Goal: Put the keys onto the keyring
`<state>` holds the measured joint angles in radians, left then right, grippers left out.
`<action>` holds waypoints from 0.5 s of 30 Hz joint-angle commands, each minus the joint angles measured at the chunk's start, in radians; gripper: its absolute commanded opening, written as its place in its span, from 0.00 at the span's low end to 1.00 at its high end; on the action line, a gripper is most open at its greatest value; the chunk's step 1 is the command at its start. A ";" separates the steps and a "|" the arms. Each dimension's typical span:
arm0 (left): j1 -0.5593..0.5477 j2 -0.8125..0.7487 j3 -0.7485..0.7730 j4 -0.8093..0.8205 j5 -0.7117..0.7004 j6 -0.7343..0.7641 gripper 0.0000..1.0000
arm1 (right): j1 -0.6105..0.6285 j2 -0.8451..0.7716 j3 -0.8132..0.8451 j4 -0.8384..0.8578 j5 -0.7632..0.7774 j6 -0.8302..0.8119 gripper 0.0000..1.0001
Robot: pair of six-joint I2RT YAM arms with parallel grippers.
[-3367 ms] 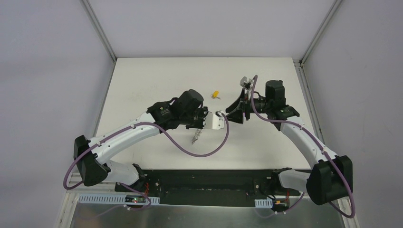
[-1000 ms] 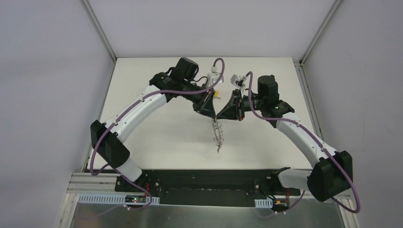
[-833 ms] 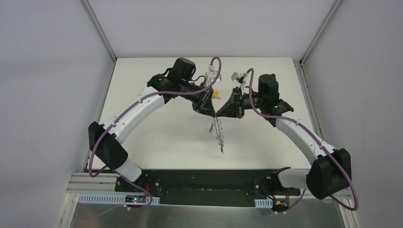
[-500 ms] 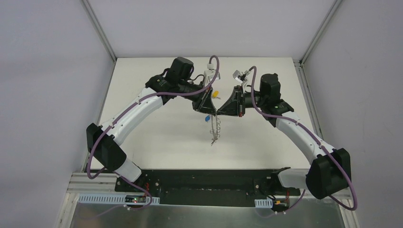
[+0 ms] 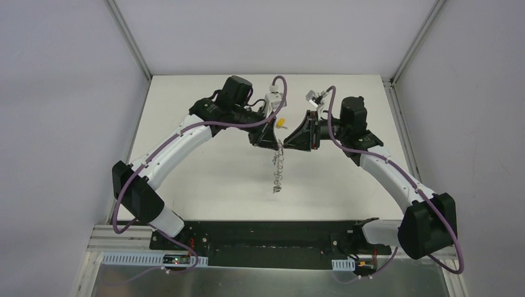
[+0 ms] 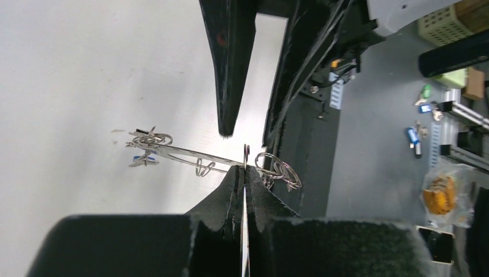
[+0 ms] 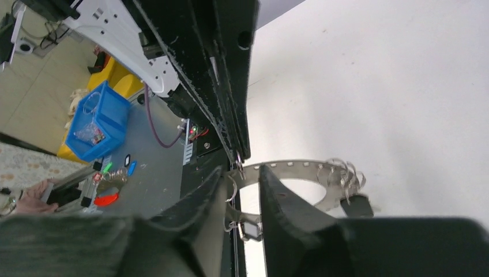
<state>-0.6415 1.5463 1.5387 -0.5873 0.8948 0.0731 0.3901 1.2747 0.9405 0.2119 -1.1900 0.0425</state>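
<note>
The keyring [image 5: 278, 170] hangs in the air above the desk [image 5: 204, 179], dangling down from the spot where the two hands meet, and from where I stand this looks like the middle of a handover or a re-grip rather than the threading itself. The left hand [image 6: 244, 175] is pinched fully closed on the rim of the flat grey ring and carries its whole weight. The right hand [image 7: 241, 170] has its jaws a little way apart, its fingertips stopping just short of the band. The yellow key [image 5: 281, 122] lies loose on the desk just behind the two hands, so at least that one is not yet on. I'd judge the next move calls for the left hand to hold the ring steady while the right goes to fetch that key and works it onto one of the wire loops [image 6: 279, 168], which will be fiddly given how small they are. The overhead view shows only a thin chain-like shape. The left wrist camera shows the ring edge-on, with a blue-headed key [image 6: 151, 157] apparently on a loop at the far end. The right wrist camera alone shows the ring's broad curve and what looks like a black key head [image 7: 354, 205] at its far side.
</note>
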 commanded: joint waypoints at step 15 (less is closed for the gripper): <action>0.001 -0.199 -0.058 -0.177 -0.316 0.260 0.00 | -0.033 0.098 0.165 -0.275 0.360 -0.331 0.98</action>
<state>-0.6415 1.3899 1.4624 -0.7078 0.6163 0.2741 0.3405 1.3079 1.0023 0.0315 -0.9558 -0.1741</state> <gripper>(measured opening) 0.008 0.971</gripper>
